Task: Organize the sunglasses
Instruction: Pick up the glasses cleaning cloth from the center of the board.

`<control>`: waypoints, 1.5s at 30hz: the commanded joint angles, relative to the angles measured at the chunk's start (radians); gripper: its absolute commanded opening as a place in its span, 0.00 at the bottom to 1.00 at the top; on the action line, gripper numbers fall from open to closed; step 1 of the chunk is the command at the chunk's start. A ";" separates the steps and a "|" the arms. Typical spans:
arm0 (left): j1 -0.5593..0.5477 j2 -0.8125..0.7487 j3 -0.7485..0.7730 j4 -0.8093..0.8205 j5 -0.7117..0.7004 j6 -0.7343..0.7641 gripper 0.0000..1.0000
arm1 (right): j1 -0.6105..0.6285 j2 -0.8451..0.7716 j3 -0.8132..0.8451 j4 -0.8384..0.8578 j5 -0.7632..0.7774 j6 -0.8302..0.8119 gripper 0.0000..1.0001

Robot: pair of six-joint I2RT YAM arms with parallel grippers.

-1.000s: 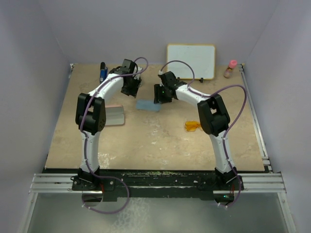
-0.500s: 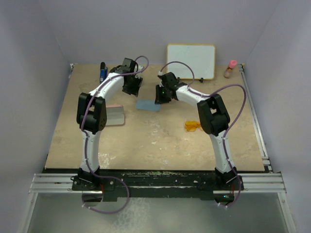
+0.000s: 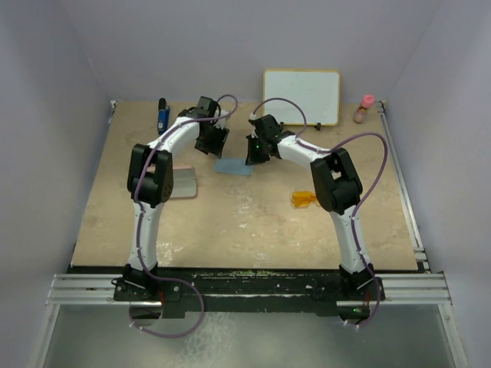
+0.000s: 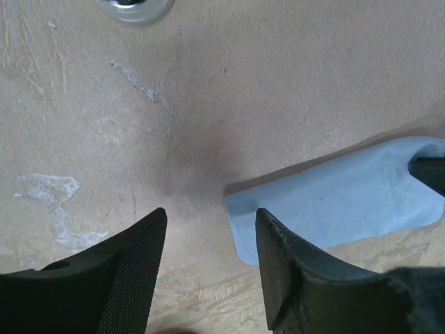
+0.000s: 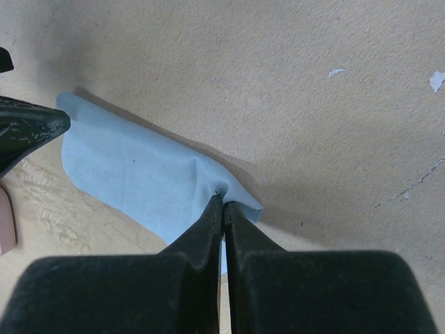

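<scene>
Right end effector (image 5: 222, 198): its two fingers are pressing together with no gap showing between them, and they are pinching a small raised fold at one edge of the light blue cloth (image 5: 139, 174). The rest of the cloth is lying flat on the beige surface (image 3: 245, 230).

Left end effector (image 4: 211, 216): its fingers are standing apart with bare surface showing between them, and they are holding nothing. It is hovering at the opposite end of the cloth. In the left wrist view one finger is overlapping the cloth's corner, but whether it is touching the fabric cannot be told.

The sunglasses (image 3: 304, 200), amber and translucent, are lying on the surface to the right of the cloth and well apart from it. They are sitting just beside the right arm's elbow, and neither end effector is touching them. In the top view they are showing only as a small orange patch, so the lie of their arms cannot be made out.

The pink case (image 3: 182, 182) is lying left of the cloth, and the left arm is partly covering it. Both end effectors are appearing in the top view only as dark shapes, with their fingertips hidden beneath the wrists
</scene>
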 commanded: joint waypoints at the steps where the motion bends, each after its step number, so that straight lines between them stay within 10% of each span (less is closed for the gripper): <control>1: 0.005 0.026 0.068 0.003 -0.007 0.010 0.58 | 0.001 0.017 0.000 -0.004 0.002 -0.001 0.00; 22: -0.028 0.051 0.044 -0.004 0.059 -0.034 0.57 | 0.001 0.021 -0.011 0.011 -0.017 0.003 0.00; 30: -0.036 0.055 0.005 -0.020 0.106 -0.047 0.43 | 0.001 0.020 -0.018 0.015 -0.018 0.004 0.00; 39: -0.036 0.049 -0.028 -0.019 0.103 -0.042 0.04 | 0.001 0.015 -0.019 0.015 -0.031 -0.005 0.00; 45: -0.038 0.005 -0.035 -0.014 0.097 -0.026 0.03 | 0.003 -0.018 -0.043 0.025 0.001 -0.019 0.00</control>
